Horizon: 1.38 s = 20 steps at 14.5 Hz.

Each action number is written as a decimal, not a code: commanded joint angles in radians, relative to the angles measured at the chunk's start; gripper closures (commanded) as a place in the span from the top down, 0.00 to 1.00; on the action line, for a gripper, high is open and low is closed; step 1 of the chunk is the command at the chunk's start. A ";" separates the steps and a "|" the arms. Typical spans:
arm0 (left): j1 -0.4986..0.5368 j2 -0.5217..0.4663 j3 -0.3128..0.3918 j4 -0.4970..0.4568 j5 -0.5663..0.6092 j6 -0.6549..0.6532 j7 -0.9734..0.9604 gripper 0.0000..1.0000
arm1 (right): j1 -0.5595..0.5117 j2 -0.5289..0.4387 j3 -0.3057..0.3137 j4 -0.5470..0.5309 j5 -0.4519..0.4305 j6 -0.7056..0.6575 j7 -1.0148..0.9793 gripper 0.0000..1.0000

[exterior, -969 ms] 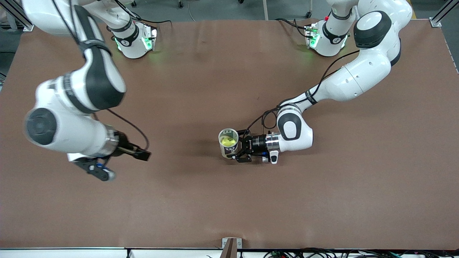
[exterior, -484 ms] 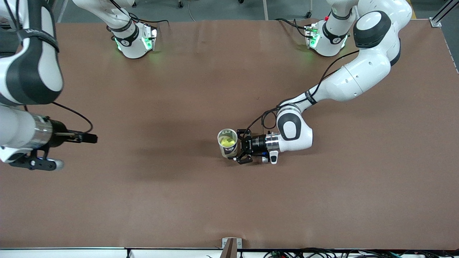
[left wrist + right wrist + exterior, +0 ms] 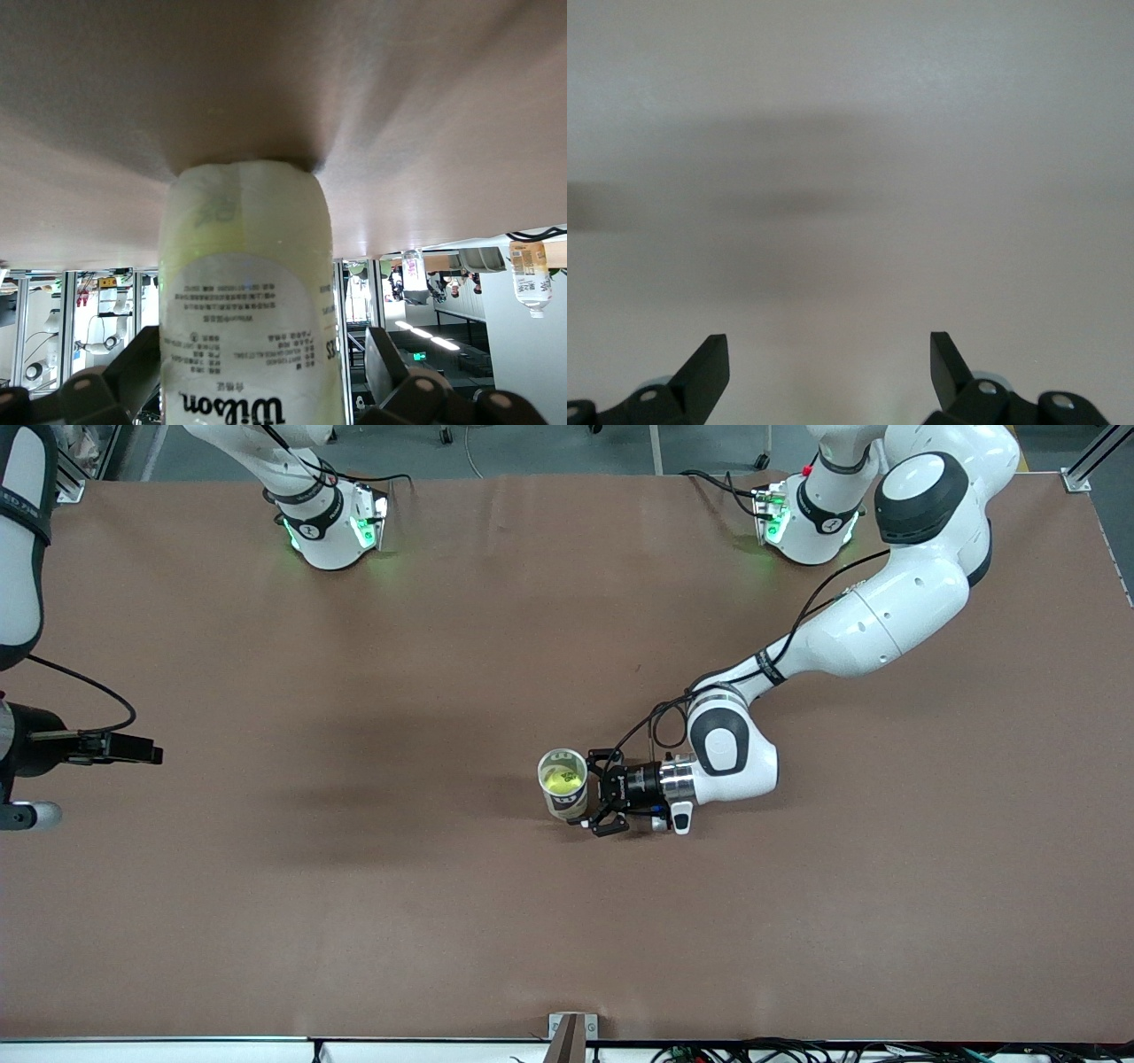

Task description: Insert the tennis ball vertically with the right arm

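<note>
A clear tennis ball can (image 3: 568,802) with a white Wilson label stands upright on the brown table near its middle. The yellow-green tennis ball (image 3: 563,779) lies inside it, seen through the open top. My left gripper (image 3: 591,790) lies low and level beside the can, open, with its fingers on either side of the can's wall. In the left wrist view the can (image 3: 244,292) fills the space between the left gripper's (image 3: 261,372) fingers, with a gap showing on one side. My right gripper (image 3: 828,354) is open with nothing in it, over bare table at the right arm's end.
The brown table (image 3: 443,921) is bare around the can. Both arm bases (image 3: 332,527) stand along the edge farthest from the front camera. A small bracket (image 3: 571,1036) sits at the edge nearest that camera.
The right arm has swung away from the middle toward its own end of the table. The left gripper has opened off the can and drawn back slightly. The can stays upright.
</note>
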 commanded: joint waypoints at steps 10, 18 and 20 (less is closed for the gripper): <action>0.091 -0.083 0.000 -0.125 -0.030 -0.002 -0.004 1.00 | 0.006 -0.094 0.032 -0.036 -0.037 -0.031 -0.007 1.00; 0.194 -0.314 0.023 -0.244 -0.021 -0.054 -0.002 1.00 | 0.082 -0.235 -0.055 -0.184 -0.029 0.003 -0.006 1.00; 0.188 -0.411 0.084 -0.264 -0.010 -0.091 -0.001 1.00 | 0.101 -0.312 -0.074 -0.291 -0.029 0.050 -0.007 1.00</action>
